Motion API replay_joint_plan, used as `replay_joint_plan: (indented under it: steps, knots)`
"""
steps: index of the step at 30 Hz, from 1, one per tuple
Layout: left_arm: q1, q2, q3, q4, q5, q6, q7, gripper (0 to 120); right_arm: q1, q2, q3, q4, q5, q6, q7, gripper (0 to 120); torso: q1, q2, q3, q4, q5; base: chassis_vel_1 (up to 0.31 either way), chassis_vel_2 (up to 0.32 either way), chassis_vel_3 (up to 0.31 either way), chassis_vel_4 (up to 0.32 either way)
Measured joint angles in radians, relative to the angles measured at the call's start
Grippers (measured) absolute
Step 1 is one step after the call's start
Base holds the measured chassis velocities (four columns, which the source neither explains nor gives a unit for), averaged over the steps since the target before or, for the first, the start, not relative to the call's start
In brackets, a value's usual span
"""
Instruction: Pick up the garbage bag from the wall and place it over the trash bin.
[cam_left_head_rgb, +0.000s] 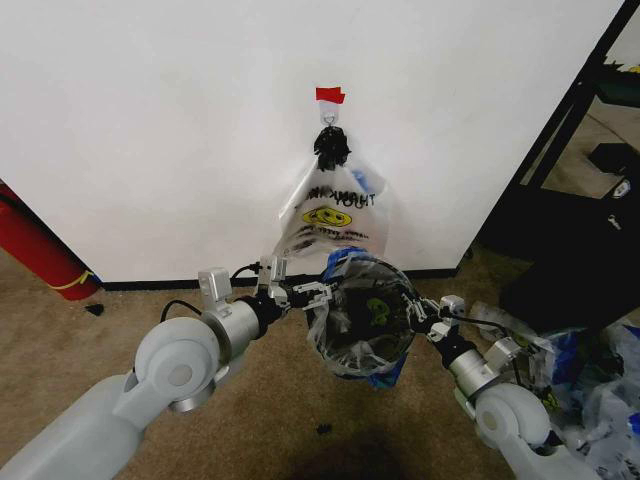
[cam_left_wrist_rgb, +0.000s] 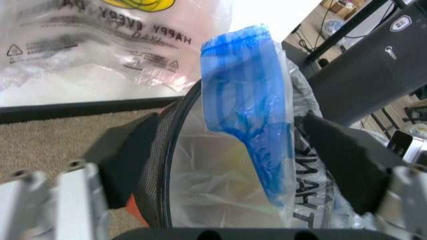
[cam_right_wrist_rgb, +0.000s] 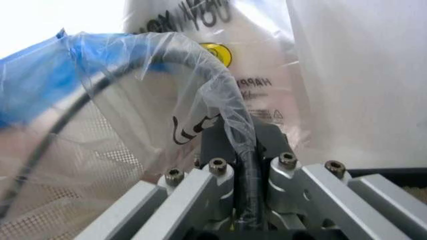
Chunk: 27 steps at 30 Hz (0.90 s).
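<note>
Head view: I have the trash bin between both arms, garbage bag draped over its rim. Left wrist view: my left gripper stands apart, straddling the rim, blue film just inside. Right wrist view: my right gripper is clamped on the rim and the film.

Trash bin base hidden under garbage bag film; long red cylinder cut by head view's left edge; hook small but visible.
</note>
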Motion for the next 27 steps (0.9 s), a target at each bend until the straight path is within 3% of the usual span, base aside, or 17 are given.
replay_joint_plan:
  steps: [2,5,8,22,27]
  knots:
    - [0.001,0.001,0.000,0.000,-0.003,0.000,0.000,77,-0.001,0.000,0.001,0.000,0.000,-0.001,0.000,1,0.000,0.000,0.000,-0.0001,0.0000,0.000,0.000,0.000,0.000]
    - [0.001,-0.003,0.007,-0.006,-0.010,-0.001,0.001,62,-0.001,0.008,0.005,0.004,0.010,-0.008,0.008,1,0.000,0.000,0.000,0.0000,0.0001,0.000,0.000,0.000,0.000]
    - [-0.003,-0.012,0.019,-0.006,-0.004,-0.002,-0.002,55,0.003,0.009,0.005,0.006,0.014,-0.012,0.011,1,0.000,0.000,0.000,0.0000,0.0000,0.000,0.000,0.000,0.000]
    - [-0.018,-0.015,0.029,0.004,0.010,-0.028,-0.025,0,0.002,0.009,0.002,0.013,0.022,-0.015,0.018,1,0.000,0.000,0.000,0.0000,-0.0001,0.000,0.000,0.000,0.000]
    - [-0.014,-0.013,0.012,0.010,0.008,-0.028,-0.021,0,-0.001,0.009,0.002,0.014,0.024,-0.015,0.018,1,0.000,0.000,0.000,-0.0001,-0.0001,0.000,0.000,0.000,0.000]
